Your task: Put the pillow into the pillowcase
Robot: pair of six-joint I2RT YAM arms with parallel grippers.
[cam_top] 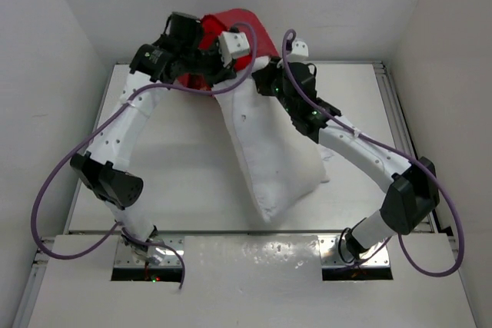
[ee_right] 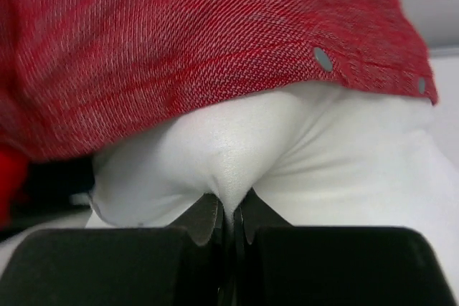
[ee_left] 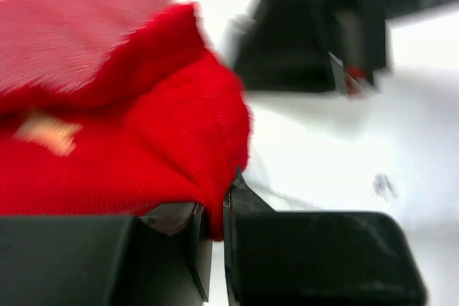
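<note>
The pillow had its near corner resting on the surface, not far from the near edge, and leaned away from the arm bases toward the back. All of that lower part was bare. The surface lay open on either side of it, out to the rail on the right, so the room to move was there and toward the bases.

Higher and farther back, the right fingers were pinched shut on a fold of white pillow fabric. The fold sat just under the hem of the pillowcase, whose two small snaps were right above the grip. The red mouth capped only the pillow's far end.

Farthest back, the left fingers were clamped narrow on the edge of the red cloth, raised close to the back wall.

I judged the insertion begun but mostly undone. The next move called for the left arm to draw the hem down over the pillow, toward the bases, while the right hold steadied it. A lower regrip would then be needed, since the right grip sat in the hem's path. The back wall left little slack behind.
</note>
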